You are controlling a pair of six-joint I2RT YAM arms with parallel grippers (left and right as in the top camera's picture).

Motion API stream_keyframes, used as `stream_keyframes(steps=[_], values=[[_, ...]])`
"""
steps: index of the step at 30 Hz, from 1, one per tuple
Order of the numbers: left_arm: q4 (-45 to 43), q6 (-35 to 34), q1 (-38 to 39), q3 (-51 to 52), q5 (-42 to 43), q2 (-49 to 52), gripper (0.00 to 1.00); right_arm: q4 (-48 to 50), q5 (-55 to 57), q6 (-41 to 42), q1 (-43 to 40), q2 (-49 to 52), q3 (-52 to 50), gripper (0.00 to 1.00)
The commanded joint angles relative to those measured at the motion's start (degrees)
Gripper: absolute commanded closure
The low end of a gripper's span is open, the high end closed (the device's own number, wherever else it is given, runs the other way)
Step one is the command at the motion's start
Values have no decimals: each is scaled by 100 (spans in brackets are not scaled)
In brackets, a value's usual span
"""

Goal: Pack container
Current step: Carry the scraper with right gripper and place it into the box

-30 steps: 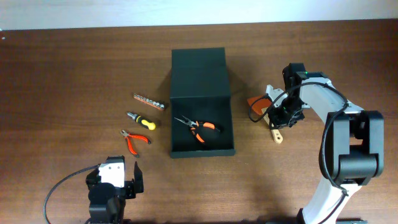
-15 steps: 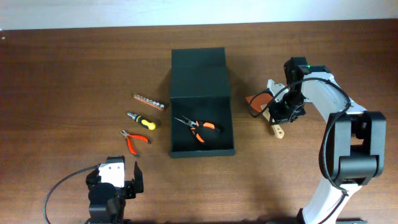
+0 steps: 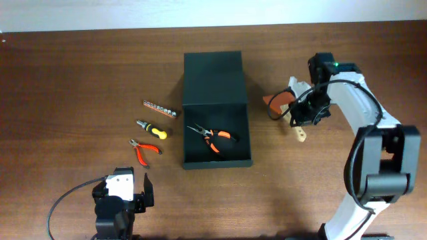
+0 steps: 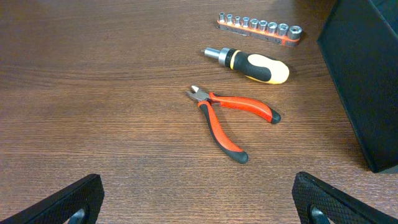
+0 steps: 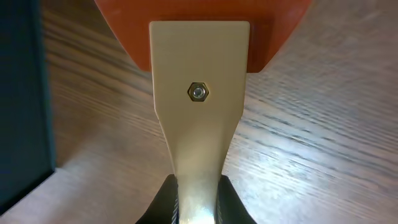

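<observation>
- Shifted toward the far edge of the table since a second ago: the right gripper [image 3: 300, 115] and the scraper [image 3: 288, 115] it clamps, orange blade pointing at the container [image 3: 200, 155]. Everything else lies as it did.
- Overhead: the container sits mid-table, its flap lid folded open toward the far edge, with orange-handled pliers [image 3: 212, 137] inside. Between it and the left edge lie a bit rail [image 3: 161, 108], a screwdriver [image 3: 152, 129] and red pliers [image 3: 145, 149], each apart from the others. The left gripper [image 3: 124, 191] rests by the near edge.
- The table [image 3: 80, 73] is dark brown wood grain; a pale strip [image 3: 200, 13] runs beyond its far edge (wall or floor, I cannot tell).
- Left wrist: both fingers stand wide apart, holding nothing; the three loose tools lie ahead, the container's wall at the right.
- Right wrist: the fingers pinch the scraper's cream handle, a hex nut at its middle. Whether the blade touches the wood I cannot tell.
</observation>
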State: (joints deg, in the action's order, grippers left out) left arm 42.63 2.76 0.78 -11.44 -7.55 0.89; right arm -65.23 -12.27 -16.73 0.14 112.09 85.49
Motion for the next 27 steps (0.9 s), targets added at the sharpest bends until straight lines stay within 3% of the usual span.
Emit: stream_keyframes(steps=[1, 11, 23, 27], values=[[-11, -57, -20, 37, -26, -55, 1, -90, -326, -28, -15, -494, 452, 89], [-11, -57, -20, 37, -26, -55, 1, -649, -575, -37, 461, -1023, 1213, 89], [-13, -57, -20, 37, -26, -55, 1, -855, -214, -28, 2828, -1110, 1200, 89], [-11, -57, -20, 37, -26, -55, 1, -857, 7, -28, 3248, -1099, 1064, 89]])
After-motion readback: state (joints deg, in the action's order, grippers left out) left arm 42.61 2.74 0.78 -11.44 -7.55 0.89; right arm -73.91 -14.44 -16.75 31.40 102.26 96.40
